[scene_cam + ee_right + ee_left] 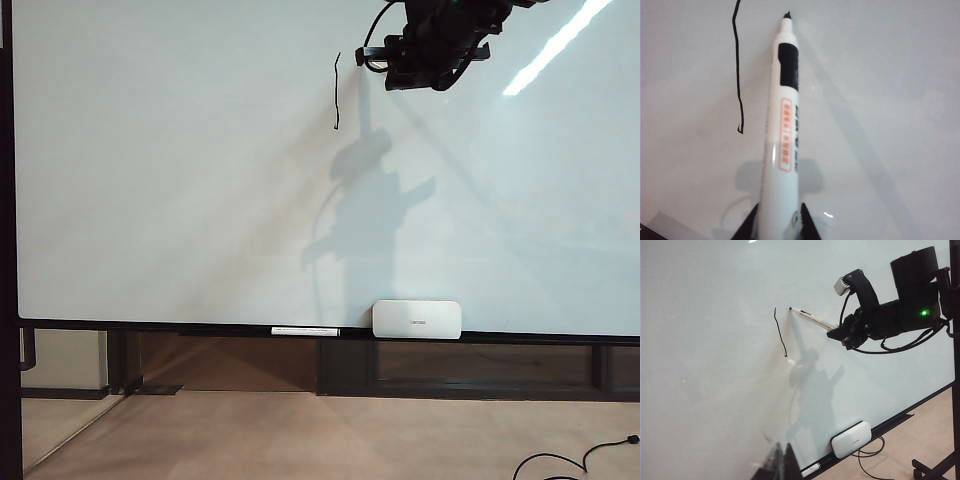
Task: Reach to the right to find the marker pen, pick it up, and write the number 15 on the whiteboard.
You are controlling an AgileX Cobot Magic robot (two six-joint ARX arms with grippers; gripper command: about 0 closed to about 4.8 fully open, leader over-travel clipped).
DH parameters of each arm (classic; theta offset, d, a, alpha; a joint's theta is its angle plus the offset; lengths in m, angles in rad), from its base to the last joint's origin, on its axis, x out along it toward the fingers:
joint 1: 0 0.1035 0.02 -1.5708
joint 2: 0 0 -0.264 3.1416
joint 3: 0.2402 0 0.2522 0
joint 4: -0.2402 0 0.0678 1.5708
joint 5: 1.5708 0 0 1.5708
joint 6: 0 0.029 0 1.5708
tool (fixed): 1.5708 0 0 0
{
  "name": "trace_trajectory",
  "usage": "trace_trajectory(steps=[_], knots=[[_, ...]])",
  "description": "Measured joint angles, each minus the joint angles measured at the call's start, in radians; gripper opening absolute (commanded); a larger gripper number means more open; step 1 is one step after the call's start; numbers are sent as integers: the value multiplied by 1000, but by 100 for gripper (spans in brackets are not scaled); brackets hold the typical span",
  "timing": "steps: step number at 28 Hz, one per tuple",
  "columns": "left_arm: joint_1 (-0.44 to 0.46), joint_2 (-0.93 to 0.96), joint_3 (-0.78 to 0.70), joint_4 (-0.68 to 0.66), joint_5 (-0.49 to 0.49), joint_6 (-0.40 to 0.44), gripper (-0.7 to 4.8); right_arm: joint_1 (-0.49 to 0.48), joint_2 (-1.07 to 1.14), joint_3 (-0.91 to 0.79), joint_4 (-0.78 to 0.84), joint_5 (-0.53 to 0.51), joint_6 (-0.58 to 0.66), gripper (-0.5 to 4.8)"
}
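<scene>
Glossy and pale, the whiteboard (pixel 180 200) fills nearly everything, its dark bottom rail carrying a white eraser block (pixel 417 319) and a spare pen (pixel 305 330) lying beside it. High up comes the right gripper (pixel 837 331), jaws clamped on the marker pen (pixel 782 125), tip right at the board just beside the top of a lone black stroke (pixel 336 92) — the "1" looks done, no "5" in sight. The left gripper is fully shut, with nothing in its jaws. By my reading the second digit is due: the tip needs planting just clear of the stroke, then an angular line with steady pressure.
</scene>
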Motion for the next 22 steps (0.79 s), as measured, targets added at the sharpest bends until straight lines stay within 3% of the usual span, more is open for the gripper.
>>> trace_trajectory(steps=[12,22], knots=[[0,0,0,0,0,0,-5,1,0,-1,-3,45,-1,-2],[0,0,0,0,0,1,-5,3,0,-1,-48,183,-1,-3]])
